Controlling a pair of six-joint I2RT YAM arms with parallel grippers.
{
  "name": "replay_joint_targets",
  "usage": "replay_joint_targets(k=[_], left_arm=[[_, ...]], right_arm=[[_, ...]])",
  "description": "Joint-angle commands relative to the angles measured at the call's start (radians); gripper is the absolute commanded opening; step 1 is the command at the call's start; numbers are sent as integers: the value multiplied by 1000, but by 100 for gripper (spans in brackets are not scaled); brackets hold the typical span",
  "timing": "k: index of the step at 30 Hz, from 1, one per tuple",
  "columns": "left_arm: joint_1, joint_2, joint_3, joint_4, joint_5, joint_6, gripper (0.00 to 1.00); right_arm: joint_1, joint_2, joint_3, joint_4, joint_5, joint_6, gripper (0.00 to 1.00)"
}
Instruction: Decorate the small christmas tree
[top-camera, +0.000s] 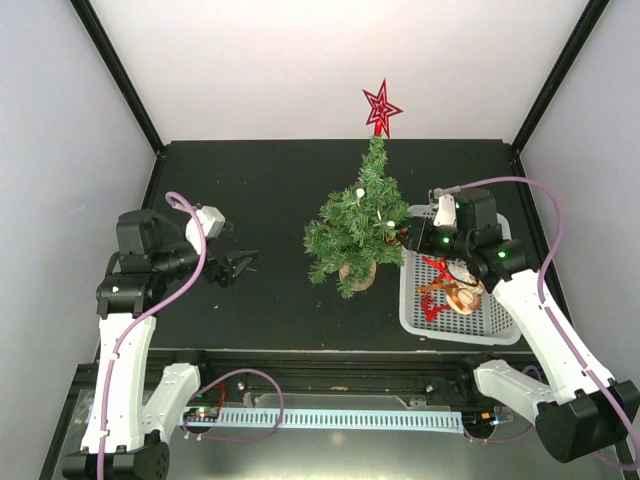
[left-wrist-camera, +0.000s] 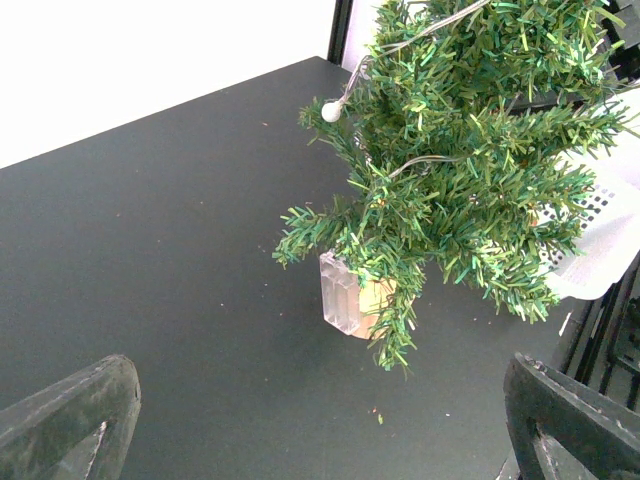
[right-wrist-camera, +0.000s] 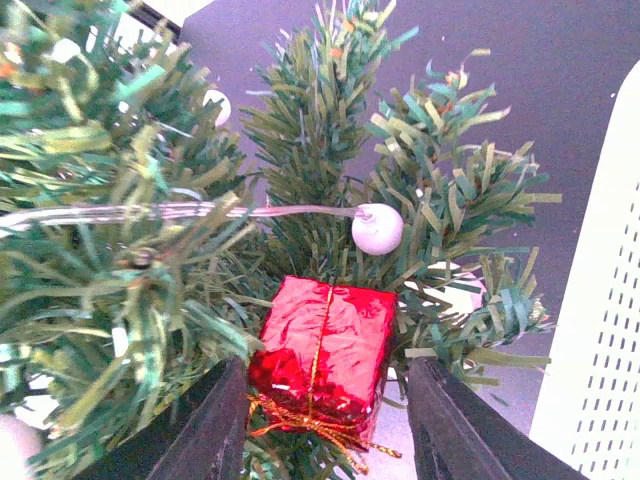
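The small christmas tree (top-camera: 355, 225) stands mid-table on its tan base (top-camera: 357, 272), with a red star (top-camera: 381, 108) on top and a string of white bulbs. My right gripper (top-camera: 408, 236) is pushed into the tree's right side. In the right wrist view a shiny red gift box (right-wrist-camera: 325, 345) with gold string lies on the branches between the gripper's (right-wrist-camera: 328, 388) fingers. The left finger is at the box's edge and a gap shows at the right finger. My left gripper (top-camera: 232, 267) is open and empty, left of the tree (left-wrist-camera: 460, 170); it also shows in the left wrist view (left-wrist-camera: 320, 440).
A white basket (top-camera: 408, 292) right of the tree holds a red reindeer ornament (top-camera: 437, 285) and a tan round ornament (top-camera: 464, 297). A clear plastic box (left-wrist-camera: 340, 292) sits against the tree's base. A white bulb (right-wrist-camera: 377, 228) on its wire hangs just above the gift box.
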Motion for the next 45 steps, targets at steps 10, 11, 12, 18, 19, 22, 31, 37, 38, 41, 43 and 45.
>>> replay_joint_targets(k=[10,11,12,18,19,22,31,37,38,41,43,45], left_arm=[[8,-11,2,16,12,-5,99],[7,-12,2,15,12,-5,99],[7,-12,2,14,10,-5,99],[7,-11,4,14,9,-5,99],[7,-10,4,14,8,-5,99],[8,-4,12,14,-6,-4,99],[-18,123,145,-102,-44,70,99],[-33,157,164,-73,-46,30,99],[-36,156,163,-70,-45,23,99],[-38,142,158,-59,-49,1,99],[-39,125,145,-37,-71,-23,99],[-39,112,134,-20,-101,-38,99]], right_arm=[[6,-45,30,-35,86,-20,46],[6,-44,29,-37,92,-18,46],[6,-46,31,-42,101,-15,46],[7,-79,47,-102,236,-9,44],[6,-81,54,-130,283,-4,44],[1,-89,49,-186,406,24,44],[-170,-19,-90,-211,453,85,43],[-291,88,-126,-151,443,215,41],[-302,105,-125,-140,444,238,40],[-322,160,-122,-96,475,313,38],[-337,210,-118,-64,484,355,37],[-349,268,-111,-32,478,383,36]])
